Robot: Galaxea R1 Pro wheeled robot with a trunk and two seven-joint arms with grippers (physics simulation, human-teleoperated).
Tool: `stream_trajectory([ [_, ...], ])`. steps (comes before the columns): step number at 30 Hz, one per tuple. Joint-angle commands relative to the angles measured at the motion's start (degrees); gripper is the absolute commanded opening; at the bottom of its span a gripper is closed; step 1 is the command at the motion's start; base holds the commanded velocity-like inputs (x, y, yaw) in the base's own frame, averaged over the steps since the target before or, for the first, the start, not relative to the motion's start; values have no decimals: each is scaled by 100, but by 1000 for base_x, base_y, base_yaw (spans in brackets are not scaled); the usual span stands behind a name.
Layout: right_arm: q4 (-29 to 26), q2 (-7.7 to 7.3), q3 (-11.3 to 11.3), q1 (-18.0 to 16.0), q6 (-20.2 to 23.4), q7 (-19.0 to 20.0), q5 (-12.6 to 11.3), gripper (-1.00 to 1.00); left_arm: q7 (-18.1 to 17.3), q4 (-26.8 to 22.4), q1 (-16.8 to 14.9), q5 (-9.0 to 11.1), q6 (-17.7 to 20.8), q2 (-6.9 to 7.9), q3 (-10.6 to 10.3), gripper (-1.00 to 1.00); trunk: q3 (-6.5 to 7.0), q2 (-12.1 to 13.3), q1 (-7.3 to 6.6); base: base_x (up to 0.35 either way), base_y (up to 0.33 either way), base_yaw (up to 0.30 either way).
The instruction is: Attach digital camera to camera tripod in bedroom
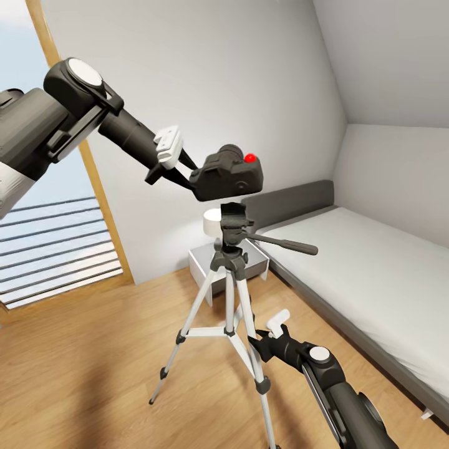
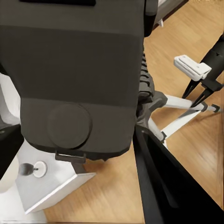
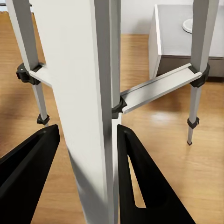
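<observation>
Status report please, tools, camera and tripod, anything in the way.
Left tool shut on digital camera, held just above tripod head, not seated. Right tool straddles a tripod leg; grip unclear. Nothing between camera and head.

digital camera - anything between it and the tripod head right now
Nothing visible does. The left gripper holds the digital camera just above the camera tripod, with only a small open gap over its black head. The right gripper grips one tripod leg low down, away from that gap.
</observation>
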Motion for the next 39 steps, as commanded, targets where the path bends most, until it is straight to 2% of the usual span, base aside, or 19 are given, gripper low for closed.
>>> stream_trajectory([
  [1, 13, -1, 3, -3, -12, 26, 176, -100, 0, 1, -13, 24, 120, 1, -32, -100, -9, -6, 2, 0, 0, 0],
  [11, 17, 0, 3, -4, -12, 26, 178, -100, 22, -36, -20, -34, 763, -34, -76, -100, -9, -6, 2, 0, 0, 0],
  [16, 18, 0, 3, -1, -12, 26, 178, -100, 22, -54, -26, -212, 923, -71, -85, -100, -9, -6, 2, 0, 0, 0],
  [23, 19, 0, 3, -1, -12, 26, 182, -100, 15, -63, -64, -344, 1001, -224, -88, -100, -9, -6, 2, 0, 0, 0],
  [39, 24, 0, 3, 0, -12, 26, 183, -100, 10, -64, -91, -360, 1025, -295, -98, -100, -9, -6, 2, 0, 0, 0],
])
